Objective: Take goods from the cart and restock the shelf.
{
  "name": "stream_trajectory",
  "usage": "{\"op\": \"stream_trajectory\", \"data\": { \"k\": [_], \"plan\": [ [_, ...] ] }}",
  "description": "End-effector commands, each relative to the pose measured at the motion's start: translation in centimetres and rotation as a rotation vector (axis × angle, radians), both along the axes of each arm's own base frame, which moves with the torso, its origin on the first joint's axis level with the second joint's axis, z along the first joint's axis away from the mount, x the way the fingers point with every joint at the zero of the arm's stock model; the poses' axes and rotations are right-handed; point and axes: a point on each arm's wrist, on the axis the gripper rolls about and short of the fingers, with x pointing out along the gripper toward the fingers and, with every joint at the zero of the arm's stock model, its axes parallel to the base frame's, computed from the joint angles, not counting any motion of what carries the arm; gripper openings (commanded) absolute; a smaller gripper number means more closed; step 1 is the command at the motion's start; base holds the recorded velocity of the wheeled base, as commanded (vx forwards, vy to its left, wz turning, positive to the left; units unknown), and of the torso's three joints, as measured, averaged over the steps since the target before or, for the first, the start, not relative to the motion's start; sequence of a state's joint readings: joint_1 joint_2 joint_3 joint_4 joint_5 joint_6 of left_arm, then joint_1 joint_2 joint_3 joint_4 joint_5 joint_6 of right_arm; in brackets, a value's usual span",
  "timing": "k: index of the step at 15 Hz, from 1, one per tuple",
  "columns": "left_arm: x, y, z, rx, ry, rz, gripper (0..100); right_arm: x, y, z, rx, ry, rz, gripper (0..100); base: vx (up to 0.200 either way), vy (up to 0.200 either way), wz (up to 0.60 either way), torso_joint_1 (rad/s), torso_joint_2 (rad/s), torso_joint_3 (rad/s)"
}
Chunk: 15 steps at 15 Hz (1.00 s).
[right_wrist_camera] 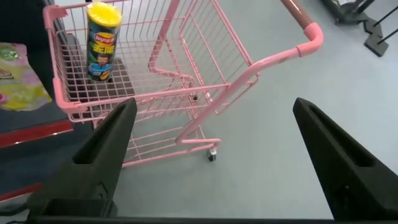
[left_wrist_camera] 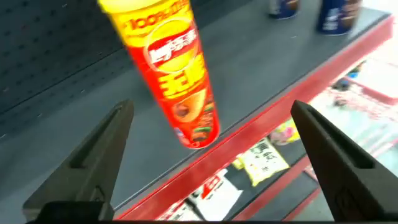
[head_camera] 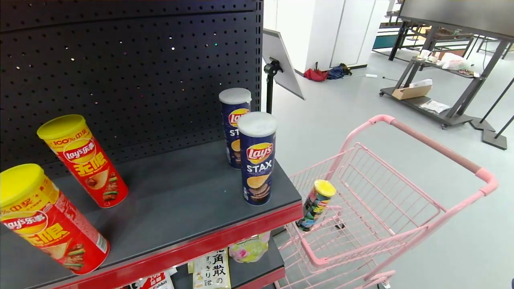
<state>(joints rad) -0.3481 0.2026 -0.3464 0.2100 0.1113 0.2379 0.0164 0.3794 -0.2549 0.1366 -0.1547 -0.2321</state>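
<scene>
Left gripper (left_wrist_camera: 211,109) spread apart, empty, facing red yellow-lidded can (left_wrist_camera: 168,74) on dark grey shelf (left_wrist_camera: 267,62). Right gripper (right_wrist_camera: 214,102) also apart, above pink cart (right_wrist_camera: 273,59); dark yellow-lidded can (right_wrist_camera: 101,43) inside. Pale grey floor (right_wrist_camera: 280,155) beneath.

The right claw (right_wrist_camera: 212,102) hangs above the grey floor (right_wrist_camera: 267,162) with its two dark fingers (right_wrist_camera: 99,155) spread wide apart and nothing between them. Beyond it stands the pink wire cart (right_wrist_camera: 211,37), its handle (right_wrist_camera: 309,38) on the side away from the shelf (right_wrist_camera: 31,134). A yellow-lidded can (right_wrist_camera: 102,40) stands upright in the basket corner nearest the shelf, close to the wire walls. A green and pink packet (right_wrist_camera: 15,78) lies on the shelf behind its red front edge. One small cart wheel (right_wrist_camera: 212,154) rests on the floor.
</scene>
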Motion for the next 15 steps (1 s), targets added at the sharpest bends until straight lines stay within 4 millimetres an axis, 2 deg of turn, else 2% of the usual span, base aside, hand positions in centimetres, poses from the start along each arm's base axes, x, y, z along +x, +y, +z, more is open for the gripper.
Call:
{"op": "stream_trajectory", "data": {
  "k": [1,4,15],
  "plan": [
    [-0.5,0.2,-0.2,-0.009,-0.026,-0.072,100,0.0,0.0,0.0,0.0,0.001,0.0,100,0.0,0.0,0.0,0.0,0.0,0.0],
    [-1.2,0.5,-0.9,0.01,-0.032,-0.134,100,0.0,0.0,0.0,0.0,0.001,0.002,100,0.0,0.0,0.0,-0.121,0.28,0.162],
    [-1.9,0.9,-2.4,0.002,-0.052,-0.138,100,-0.2,0.0,-0.3,0.0,0.0,0.0,100,0.0,0.0,0.0,-0.14,0.36,0.217]
  ]
}}
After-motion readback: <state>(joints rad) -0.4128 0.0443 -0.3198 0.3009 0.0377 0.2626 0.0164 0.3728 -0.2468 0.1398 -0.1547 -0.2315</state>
